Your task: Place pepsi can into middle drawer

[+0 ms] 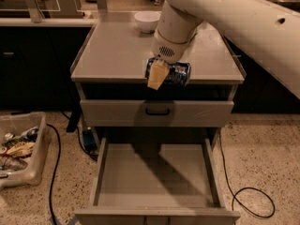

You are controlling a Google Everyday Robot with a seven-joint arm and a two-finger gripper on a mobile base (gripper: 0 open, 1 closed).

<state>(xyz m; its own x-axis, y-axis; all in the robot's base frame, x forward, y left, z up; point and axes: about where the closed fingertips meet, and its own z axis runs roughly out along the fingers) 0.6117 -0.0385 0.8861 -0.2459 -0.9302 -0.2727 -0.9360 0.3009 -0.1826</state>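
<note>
Camera view: it is looking down at a grey cabinet, with the robot's white arm (pixel 243 22) reaching in from the upper right.
Middle drawer (pixel 154 175): it is standing pulled out toward the camera at the bottom of the frame, showing its flat grey floor and low side walls, with the arm's shadow falling across it.
Floor: a black cable (pixel 248 198) is looping on the speckled floor to the right of the drawer, and a plastic bin (pixel 21 149) is sitting at the left, holding mixed litter.
Closed drawer (pixel 187 114): it is sitting shut just above the open one, showing only its face and black handle.
Gripper (pixel 163 75): it is hanging at the front edge of the cabinet top, pinching the pepsi can, with one cream finger (pixel 156 76) lying across the can's left part.
Pepsi can (pixel 177 74): it is lying on its side in the grip, above the closed drawer's face and not in the middle drawer; I cannot tell whether it is touching the top.
Cabinet top (pixel 117 50): it is stretching back behind the can.
White bowl (pixel 146 20): it is sitting at the far edge of the top, well apart from the can.
</note>
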